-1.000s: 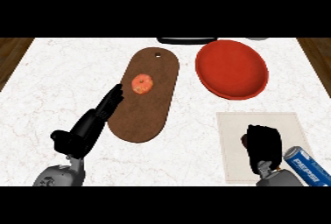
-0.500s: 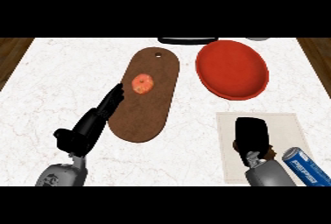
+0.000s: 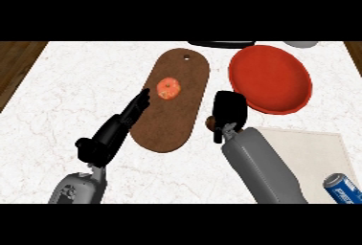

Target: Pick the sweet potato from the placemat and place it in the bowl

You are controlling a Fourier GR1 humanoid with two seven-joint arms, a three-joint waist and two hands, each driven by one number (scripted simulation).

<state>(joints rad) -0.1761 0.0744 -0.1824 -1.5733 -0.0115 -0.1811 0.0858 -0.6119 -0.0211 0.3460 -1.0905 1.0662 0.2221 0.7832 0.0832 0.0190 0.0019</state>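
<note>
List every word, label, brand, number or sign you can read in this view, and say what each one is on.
Blue can, at the lower right edge by the placemat: it has white lettering on its side, and this is the brand name Pepsi, partly cut off.
Nothing else carries text: the brown board, the red bowl, the marble counter and both hands show no words, numbers or signs.
</note>
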